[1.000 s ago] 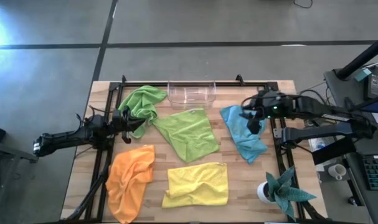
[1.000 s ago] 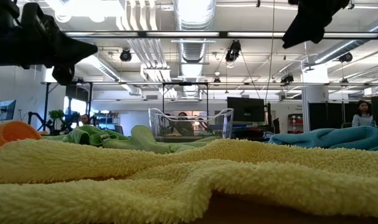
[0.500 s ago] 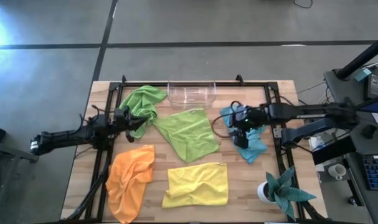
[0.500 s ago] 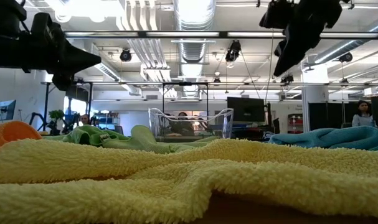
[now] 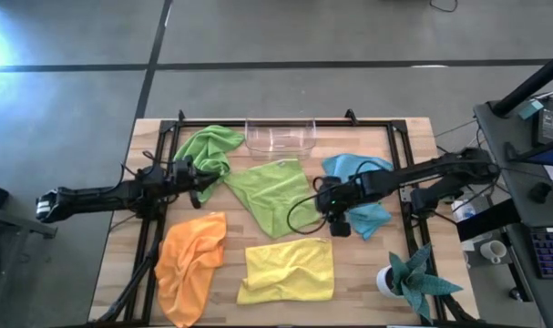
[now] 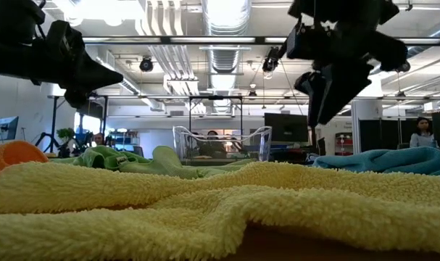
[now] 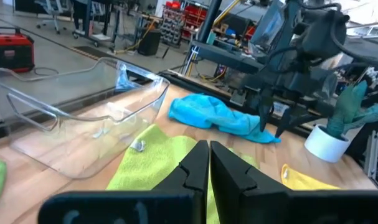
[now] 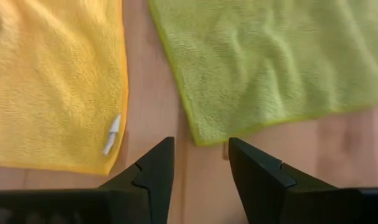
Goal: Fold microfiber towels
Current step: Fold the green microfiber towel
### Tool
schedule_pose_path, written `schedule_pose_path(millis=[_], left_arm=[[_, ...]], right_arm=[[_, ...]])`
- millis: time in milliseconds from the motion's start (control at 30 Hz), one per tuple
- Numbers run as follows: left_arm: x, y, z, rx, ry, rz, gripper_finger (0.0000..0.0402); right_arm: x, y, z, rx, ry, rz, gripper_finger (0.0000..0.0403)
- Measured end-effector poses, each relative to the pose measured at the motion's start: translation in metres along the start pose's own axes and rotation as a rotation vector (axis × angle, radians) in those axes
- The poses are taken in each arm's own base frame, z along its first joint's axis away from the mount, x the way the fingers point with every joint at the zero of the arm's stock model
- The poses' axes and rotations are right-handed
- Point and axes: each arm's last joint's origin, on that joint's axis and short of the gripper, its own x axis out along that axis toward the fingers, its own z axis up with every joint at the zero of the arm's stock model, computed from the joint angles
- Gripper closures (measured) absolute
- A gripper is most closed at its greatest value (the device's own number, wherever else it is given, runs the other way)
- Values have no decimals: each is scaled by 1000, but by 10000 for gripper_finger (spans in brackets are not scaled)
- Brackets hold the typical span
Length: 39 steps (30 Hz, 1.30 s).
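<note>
- The right gripper [image 5: 335, 221] has been swung from over the light blue towel [image 5: 358, 191] toward the table's middle; it is now poised, fingers parted and empty, above the corner of the spread lime green towel [image 5: 276, 194], just beside the yellow towel [image 5: 288, 270].
- That corner is judged the likely first pinch point, so folding is only beginning.
- The left gripper [image 5: 201, 180] is kept closed on nothing, between the crumpled lime green towel [image 5: 208, 148] and the spread one.
- The orange towel [image 5: 189, 260] is left unfolded near the left front of the table.
</note>
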Motion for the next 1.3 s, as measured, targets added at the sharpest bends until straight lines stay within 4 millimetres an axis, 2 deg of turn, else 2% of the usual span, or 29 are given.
schedule_pose_path(millis=[267,533,700,933,1067,1300], left_arm=[[0,0,0,0,3,1,402],[0,0,0,0,2,-1,402],[0,0,0,3,-2,-5,402],[0,-1,2,83,-13,-8,402],[0,-1,4,78,-34,-14,402],[-1,-3,8,71,-86,-27,402]], right_arm=[[36,3,6,-58,68,2,253],[63,3,11,-108,123,2,255],[73,0,8,-113,162,-95,257],[82,-2,7,-110,189,-110,267],[82,-2,8,-87,192,-98,293],[81,-2,9,-4,177,-94,384]])
